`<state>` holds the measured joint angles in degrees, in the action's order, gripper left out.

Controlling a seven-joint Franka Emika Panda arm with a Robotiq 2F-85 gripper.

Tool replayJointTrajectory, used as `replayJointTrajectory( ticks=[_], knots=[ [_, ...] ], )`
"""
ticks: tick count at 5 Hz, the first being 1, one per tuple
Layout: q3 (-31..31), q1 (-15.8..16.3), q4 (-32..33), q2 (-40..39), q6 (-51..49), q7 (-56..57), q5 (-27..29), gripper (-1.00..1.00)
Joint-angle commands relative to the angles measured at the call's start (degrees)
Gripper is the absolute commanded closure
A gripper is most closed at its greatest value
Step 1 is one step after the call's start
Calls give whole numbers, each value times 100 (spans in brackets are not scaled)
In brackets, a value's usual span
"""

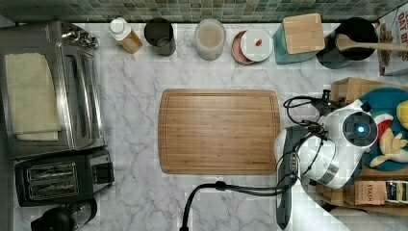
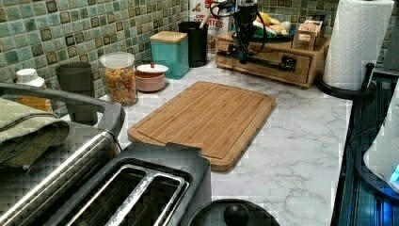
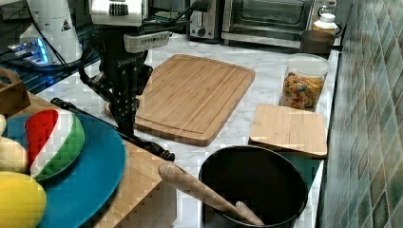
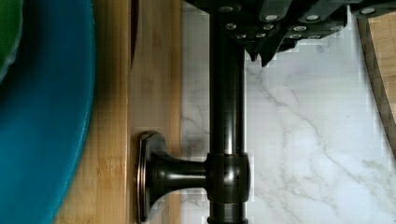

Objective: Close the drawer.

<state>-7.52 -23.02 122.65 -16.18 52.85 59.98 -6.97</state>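
Observation:
The drawer [image 2: 268, 62] is set in the low bamboo box under the blue plate, and its front carries a long dark bar handle [image 2: 277, 62]. In the left view the front lies about flush with the box. In the wrist view the drawer front [image 4: 156, 93] stands next to the box top, with a thin dark seam between them. My gripper [image 3: 125, 124] points straight down with its fingers together, beside the handle bar [image 3: 151, 147] on the counter side. The wrist view has the fingertips [image 4: 260, 55] higher than the bar [image 4: 227, 116]. Nothing is held.
A large bamboo cutting board [image 1: 219, 131] lies mid-counter, close to the handle. A blue plate [image 3: 90, 175] of toy fruit sits on the box. A black pot with a wooden spoon [image 3: 254, 187], a teal canister [image 2: 170, 52], jars, a toaster [image 1: 62, 179] and a paper towel roll [image 2: 355, 42] ring the counter.

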Motion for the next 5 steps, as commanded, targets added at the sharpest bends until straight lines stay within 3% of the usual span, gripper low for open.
replayJointTrajectory(
  ticks=[1, 2, 3, 4, 5],
  knots=[
    [-644, -608, -37, 130, 79, 164, -185, 100],
    [-681, -572, -35, 128, 79, 178, -169, 100],
    [-1076, -181, -30, 98, 93, 295, 6, 100],
    [-801, -454, -34, 120, 83, 214, -117, 100],
    [-839, -416, -33, 117, 84, 226, -100, 100]
  ],
)
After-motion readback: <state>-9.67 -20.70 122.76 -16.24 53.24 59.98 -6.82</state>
